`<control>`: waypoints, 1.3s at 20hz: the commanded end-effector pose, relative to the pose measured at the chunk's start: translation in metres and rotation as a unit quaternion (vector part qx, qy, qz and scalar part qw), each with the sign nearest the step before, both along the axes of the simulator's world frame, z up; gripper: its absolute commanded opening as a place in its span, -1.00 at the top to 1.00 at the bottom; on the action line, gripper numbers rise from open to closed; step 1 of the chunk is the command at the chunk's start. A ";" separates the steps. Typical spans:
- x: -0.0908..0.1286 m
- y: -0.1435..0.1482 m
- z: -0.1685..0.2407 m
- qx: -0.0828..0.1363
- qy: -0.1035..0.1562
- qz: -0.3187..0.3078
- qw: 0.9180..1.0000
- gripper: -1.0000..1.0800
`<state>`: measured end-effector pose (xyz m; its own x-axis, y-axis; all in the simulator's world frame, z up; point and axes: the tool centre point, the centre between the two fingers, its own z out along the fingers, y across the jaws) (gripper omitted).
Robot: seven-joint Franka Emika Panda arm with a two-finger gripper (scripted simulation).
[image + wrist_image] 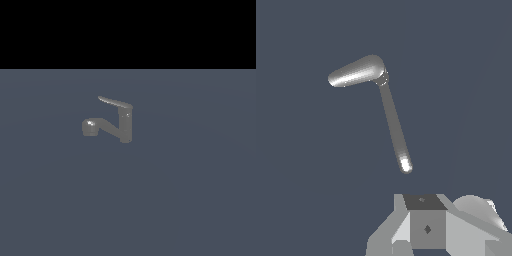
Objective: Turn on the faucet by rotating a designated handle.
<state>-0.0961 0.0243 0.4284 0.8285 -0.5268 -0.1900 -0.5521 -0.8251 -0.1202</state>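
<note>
the faucet (120, 122) stood upright on the worktop (190, 200), well apart from the pincer (428, 227). the handle (356, 71) lay atop its body, ahead of the pincer and untouched. only part of the pincer showed in the wrist view; its opening could not be told.

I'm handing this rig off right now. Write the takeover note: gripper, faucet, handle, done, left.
Gripper: visible only in the wrist view, clear of everything; open or shut cannot be told.
Faucet: upright on the grey surface, spout toward the exterior view's left.
Handle: on top of the body, also toward the exterior view's left, untouched.
Done: nothing visible yet; the arm is absent from the exterior view.
Left: approach, contact the handle, rotate it.
</note>
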 end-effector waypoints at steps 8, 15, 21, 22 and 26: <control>0.066 0.010 -0.046 0.002 0.035 -0.143 0.989 1.00; 0.109 0.017 -0.086 -0.012 0.055 -0.247 0.967 1.00; 0.144 0.023 -0.123 -0.031 0.065 -0.332 0.940 1.00; 0.149 0.024 -0.129 -0.035 0.066 -0.346 0.935 1.00; 0.170 0.029 -0.154 -0.050 0.066 -0.399 0.913 1.00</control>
